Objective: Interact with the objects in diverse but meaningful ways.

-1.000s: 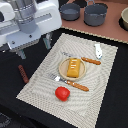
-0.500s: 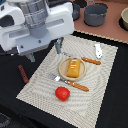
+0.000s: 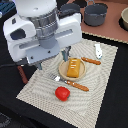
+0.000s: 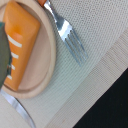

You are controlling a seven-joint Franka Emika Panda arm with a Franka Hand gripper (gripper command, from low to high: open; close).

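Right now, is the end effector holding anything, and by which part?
Nothing appears held. The end effector hangs above the beige round plate carrying the orange-yellow ridged rectangular block, with no object visible between its fingers. Its jaws are open.

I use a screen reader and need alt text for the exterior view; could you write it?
A white robot arm's gripper hangs over a round tan plate holding an orange-yellow ridged rectangular block, on a beige woven placemat. A red round tomato and an orange-handled fork lie nearer the camera; a grey pot stands behind.
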